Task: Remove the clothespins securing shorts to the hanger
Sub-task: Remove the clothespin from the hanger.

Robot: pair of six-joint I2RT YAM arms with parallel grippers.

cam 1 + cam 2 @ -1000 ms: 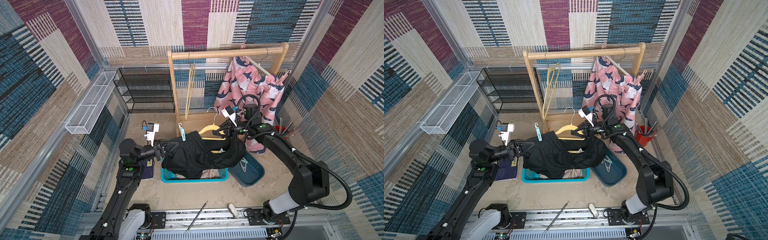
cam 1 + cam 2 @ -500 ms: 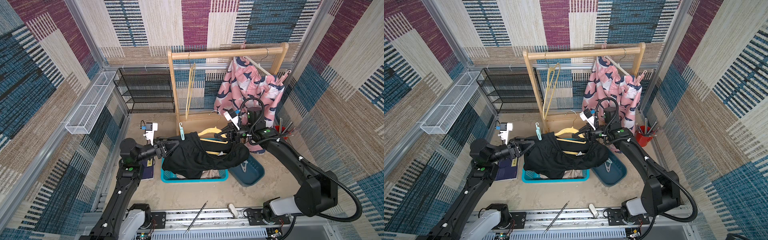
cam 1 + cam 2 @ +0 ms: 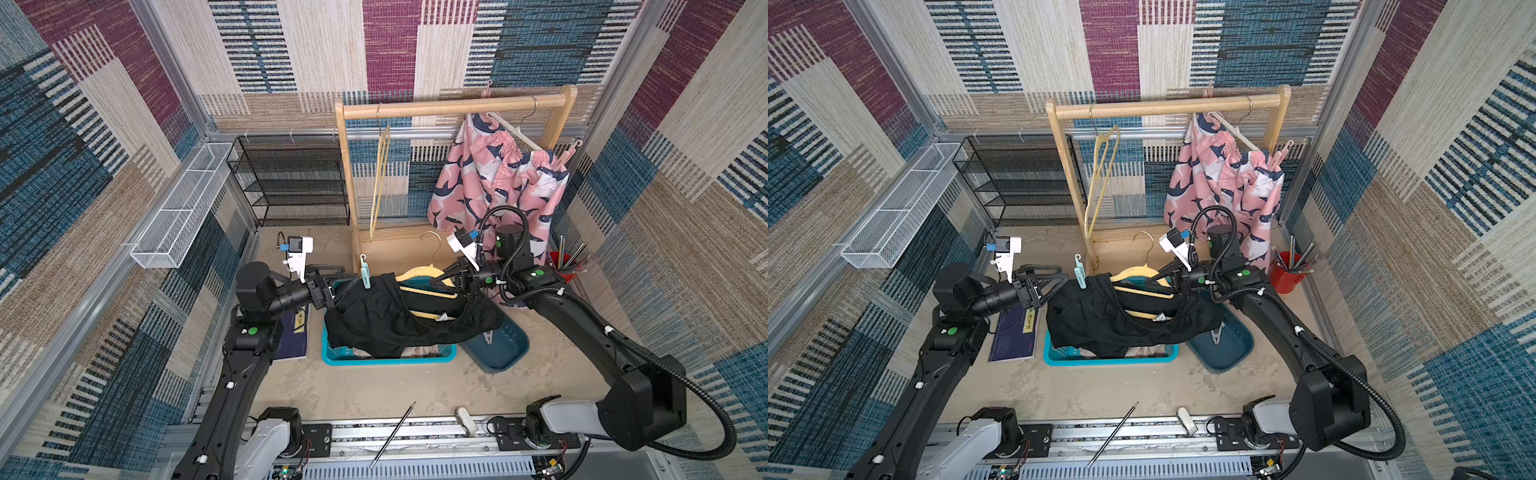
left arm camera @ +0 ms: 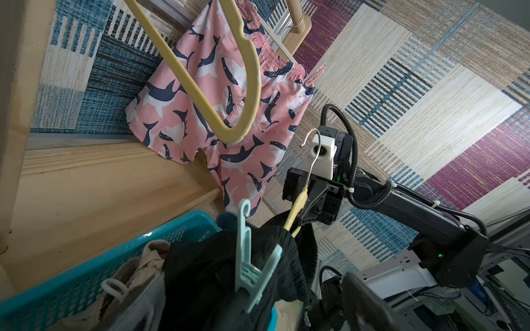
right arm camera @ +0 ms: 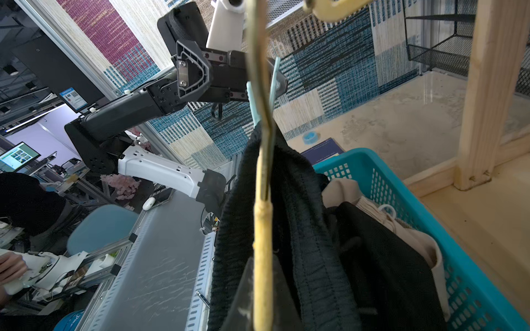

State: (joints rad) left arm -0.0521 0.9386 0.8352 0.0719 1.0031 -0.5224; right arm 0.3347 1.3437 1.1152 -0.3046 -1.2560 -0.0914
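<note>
Mint clothespin (image 3: 365, 276) is clipped upright on the waistband of the black shorts (image 3: 395, 320), at the end of the yellow hanger (image 3: 419, 274) nearest the left arm; both top views show it, above the teal basket (image 3: 386, 360). The left claw (image 3: 340, 289) sits just beside it, spread wide and holding nothing. The right claw (image 3: 451, 282) is clamped on the hanger near its neck. The waistband's other end looks to sag below the hanger, so this pin seems the only thing keeping the shorts up. Shark-print shorts (image 3: 1221, 183) hang on the rack (image 3: 1167, 106), a pink clothespin (image 3: 1282, 150) at one corner.

From the left wrist, the mint clothespin (image 4: 249, 258) stands between the widely parted fingers (image 4: 367, 303); whether either touches it I cannot tell.

From the right wrist, the hanger (image 5: 262, 243) runs close past the lens, black fabric draped on it, beige shorts (image 5: 344, 189) in the basket below.

Likely trouble: closing could catch fabric along with the pin, or squeeze its biting end rather than its handles. A sideways push may swivel the hanger, held at one point only. Once freed, the shorts may drop outside the basket.
</note>
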